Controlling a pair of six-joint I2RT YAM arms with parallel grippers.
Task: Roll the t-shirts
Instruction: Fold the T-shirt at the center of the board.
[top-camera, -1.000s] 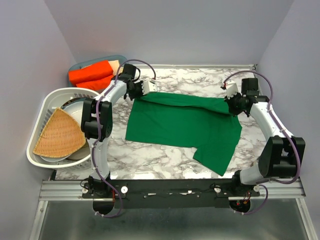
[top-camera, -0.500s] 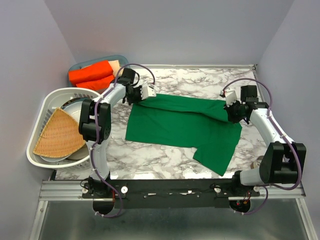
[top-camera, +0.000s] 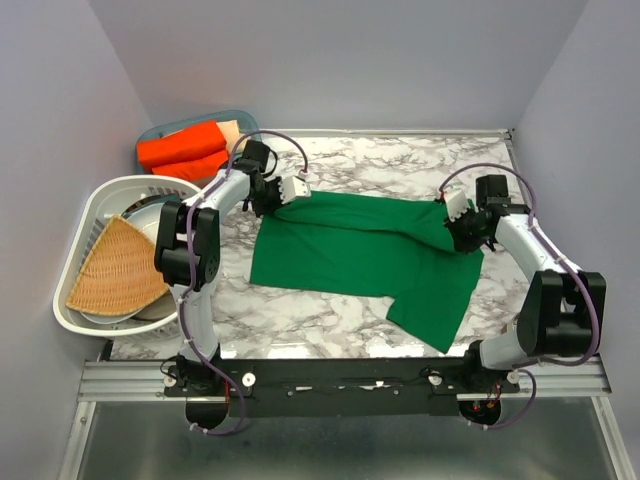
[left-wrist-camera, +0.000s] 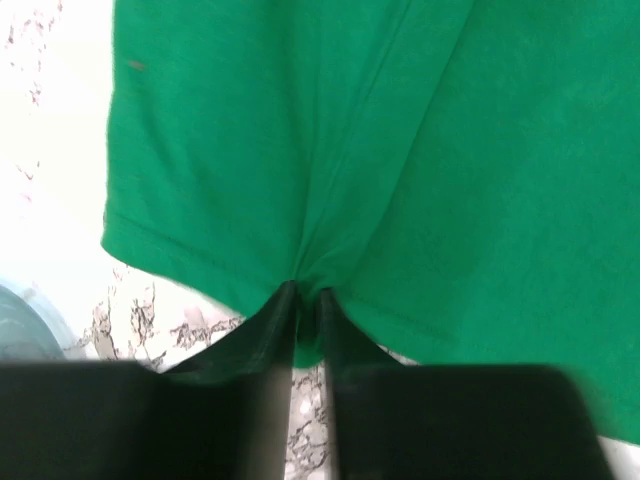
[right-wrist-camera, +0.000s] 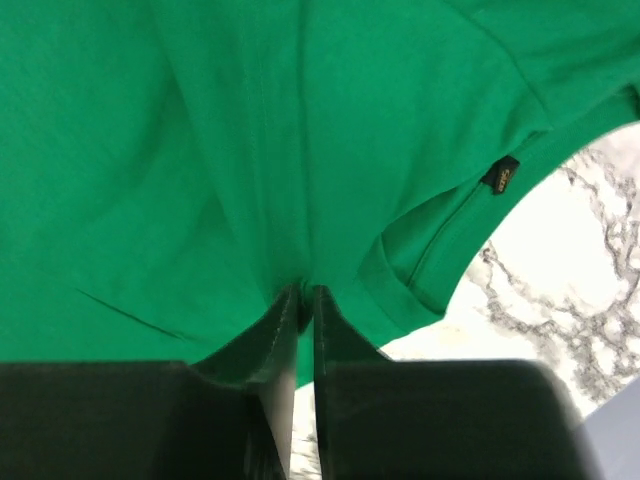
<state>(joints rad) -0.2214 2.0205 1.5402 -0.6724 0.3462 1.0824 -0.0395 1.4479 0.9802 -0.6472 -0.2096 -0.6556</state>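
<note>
Pinching green t-shirt (top-camera: 365, 255) at its far edge | left gripper (left-wrist-camera: 305, 292): jaws nipped on gathered hem | right gripper (right-wrist-camera: 307, 290): jaws pressed on a fold (small black tag (right-wrist-camera: 500, 175) nearby) | it lies spread on marble table (top-camera: 400, 165) between both arms | orange-red rolls (top-camera: 180, 150) in bin (top-camera: 150, 133), far left

Black tag (right-wrist-camera: 503, 175) on the green t-shirt (right-wrist-camera: 250, 130) (lettering illegible).

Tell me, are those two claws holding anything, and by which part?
Yes, both pinch the green t-shirt. The left gripper has its hemmed edge at the far-left corner, and the right gripper has the edge at the far-right end.
</note>
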